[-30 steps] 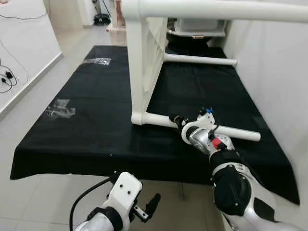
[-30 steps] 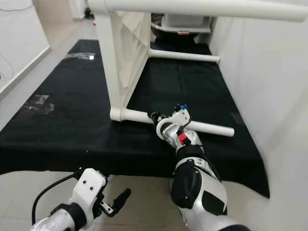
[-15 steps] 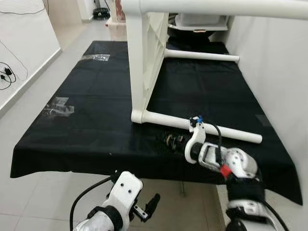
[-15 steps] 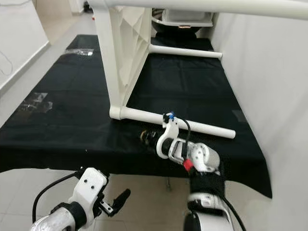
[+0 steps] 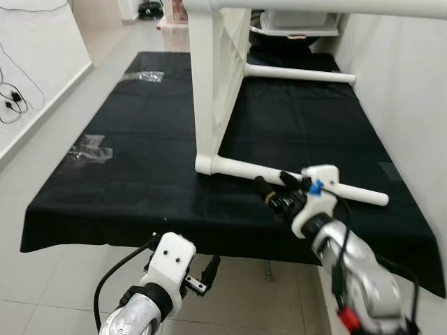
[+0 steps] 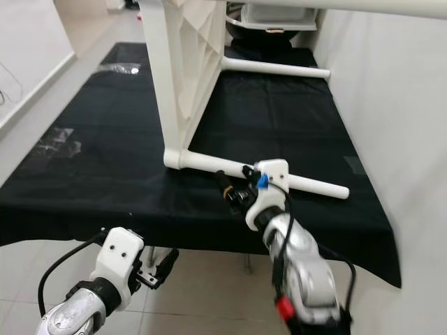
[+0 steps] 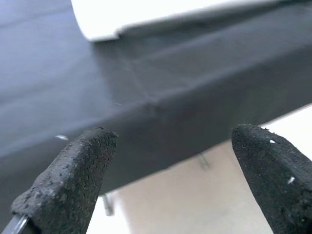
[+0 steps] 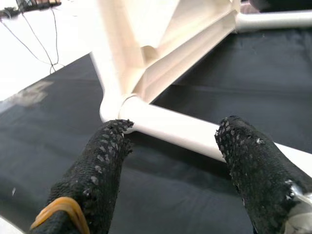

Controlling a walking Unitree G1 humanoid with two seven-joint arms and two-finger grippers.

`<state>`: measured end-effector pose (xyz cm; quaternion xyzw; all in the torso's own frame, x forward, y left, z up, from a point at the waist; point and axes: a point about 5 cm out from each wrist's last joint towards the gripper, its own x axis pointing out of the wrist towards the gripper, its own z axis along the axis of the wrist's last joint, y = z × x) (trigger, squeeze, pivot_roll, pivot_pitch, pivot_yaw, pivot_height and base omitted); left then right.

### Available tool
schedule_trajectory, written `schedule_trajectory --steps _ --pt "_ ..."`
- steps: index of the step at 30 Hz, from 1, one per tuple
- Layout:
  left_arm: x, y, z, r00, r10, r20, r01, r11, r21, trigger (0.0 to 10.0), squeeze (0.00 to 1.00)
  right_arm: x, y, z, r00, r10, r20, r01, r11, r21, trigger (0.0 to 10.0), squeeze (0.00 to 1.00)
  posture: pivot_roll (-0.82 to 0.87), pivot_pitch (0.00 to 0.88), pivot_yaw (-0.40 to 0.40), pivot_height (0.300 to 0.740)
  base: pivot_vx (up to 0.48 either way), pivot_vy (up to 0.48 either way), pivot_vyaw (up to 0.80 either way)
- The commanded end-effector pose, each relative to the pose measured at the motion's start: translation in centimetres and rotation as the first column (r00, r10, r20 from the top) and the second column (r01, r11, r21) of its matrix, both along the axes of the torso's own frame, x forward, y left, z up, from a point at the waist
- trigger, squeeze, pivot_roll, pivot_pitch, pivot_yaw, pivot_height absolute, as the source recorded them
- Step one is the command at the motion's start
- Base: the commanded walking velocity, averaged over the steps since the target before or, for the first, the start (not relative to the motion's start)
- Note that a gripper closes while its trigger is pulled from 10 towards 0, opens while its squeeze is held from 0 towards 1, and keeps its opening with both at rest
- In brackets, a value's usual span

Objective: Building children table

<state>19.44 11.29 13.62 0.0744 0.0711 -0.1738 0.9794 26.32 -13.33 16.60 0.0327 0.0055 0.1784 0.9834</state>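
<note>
Compared with the earlier frames, right gripper (image 5: 269, 188) is lying off the table leg (image 5: 300, 179), fingers (image 8: 100, 165) spread, holding nothing. This leg is lying on the black cloth (image 5: 133, 160), its long axis running crosswise just beyond the jaws, socketed into the white table frame (image 5: 213, 77). Left gripper (image 5: 207, 273) is hanging low, spread, farther off. No legible writing is showing.
</note>
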Motion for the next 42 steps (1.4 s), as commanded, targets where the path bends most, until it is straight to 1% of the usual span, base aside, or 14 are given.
schedule_trajectory --steps 1,5,7,18,21,24,29,31,33,34,36,39,42 --pt "0.1 0.2 -0.4 1.000 0.024 -0.006 -0.024 1.000 0.014 10.0 0.00 -0.4 0.4 0.2 0.999 -0.017 0.029 0.017 1.000 -0.020 10.0 0.00 0.09 0.096 -0.061 0.740 0.000 0.000 0.00" --pt "0.5 0.5 -0.5 0.999 0.048 0.002 -0.048 0.999 0.017 10.0 0.00 -0.8 1.0 -0.7 0.998 -0.043 0.039 0.044 0.998 -0.036 10.0 0.00 0.09 0.086 -0.064 0.740 0.000 0.000 0.00" --pt "0.7 0.6 -0.5 0.998 0.060 0.012 -0.060 0.998 0.010 10.0 0.00 -0.9 1.1 -1.0 0.996 -0.059 0.069 0.063 0.997 -0.051 10.0 0.00 0.09 0.082 -0.064 0.740 0.000 0.000 0.00" --pt "0.8 0.5 -1.1 0.998 0.059 -0.005 -0.059 0.998 -0.003 10.0 0.00 -1.4 1.2 -2.0 0.995 -0.073 0.071 0.078 0.994 -0.073 10.0 0.00 0.08 0.056 -0.066 0.740 0.000 0.000 0.00" --pt "0.8 0.5 -1.3 0.998 0.063 -0.011 -0.063 0.998 -0.003 10.0 0.00 -1.4 0.9 -2.3 0.993 -0.101 0.056 0.105 0.992 -0.074 10.0 0.00 0.08 0.056 -0.066 0.740 0.000 0.000 -0.53" --pt "0.8 0.5 -1.4 0.998 0.062 -0.014 -0.062 0.998 -0.006 10.0 0.00 -1.4 0.9 -2.6 0.994 -0.097 0.047 0.100 0.992 -0.082 10.0 0.00 0.08 0.040 -0.070 0.740 0.000 0.000 -0.80" --pt "0.9 0.5 -1.4 0.997 0.071 -0.009 -0.071 0.997 -0.015 10.0 0.00 -1.4 1.0 -2.6 0.993 -0.099 0.065 0.105 0.990 -0.090 10.0 0.00 0.08 0.031 -0.071 0.740 0.000 0.000 -0.79" --pt "1.4 0.8 -1.1 0.996 0.089 0.016 -0.089 0.996 -0.007 10.0 0.00 -1.0 0.8 -2.1 0.989 -0.110 0.097 0.119 0.988 -0.100 10.0 0.00 0.08 0.024 -0.067 0.740 0.000 0.000 -0.79" --pt "1.4 0.8 -1.1 0.996 0.089 0.016 -0.089 0.996 -0.007 10.0 0.00 -1.0 0.8 -2.1 0.989 -0.110 0.097 0.119 0.988 -0.100 10.0 0.00 0.08 0.024 -0.067 0.740 0.000 0.000 -0.79" --pt "1.6 1.0 -1.0 0.995 0.100 0.029 -0.100 0.995 0.001 10.0 0.00 -0.9 0.8 -1.9 0.987 -0.110 0.117 0.122 0.988 -0.097 10.0 0.00 0.08 0.021 -0.067 0.740 0.000 0.000 -0.75" --pt "1.8 1.1 -0.9 0.994 0.101 0.034 -0.102 0.995 0.000 10.0 0.00 -1.0 1.0 -1.8 0.987 -0.099 0.125 0.111 0.989 -0.096 10.0 0.00 0.08 0.020 -0.068 0.740 0.000 0.000 0.00" --pt "1.5 1.1 -1.1 0.995 0.099 0.034 -0.099 0.995 0.004 10.0 0.00 -1.4 1.7 -2.2 0.991 -0.051 0.125 0.067 0.990 -0.128 10.0 0.00 0.08 0.021 -0.073 0.740 0.117 -0.107 0.00" --pt "1.5 1.1 -1.1 0.995 0.099 0.034 -0.099 0.995 0.004 10.0 0.00 -1.4 1.7 -2.2 0.991 -0.051 0.125 0.067 0.990 -0.128 10.0 0.00 0.08 0.021 -0.073 0.740 0.352 -0.322 0.00"
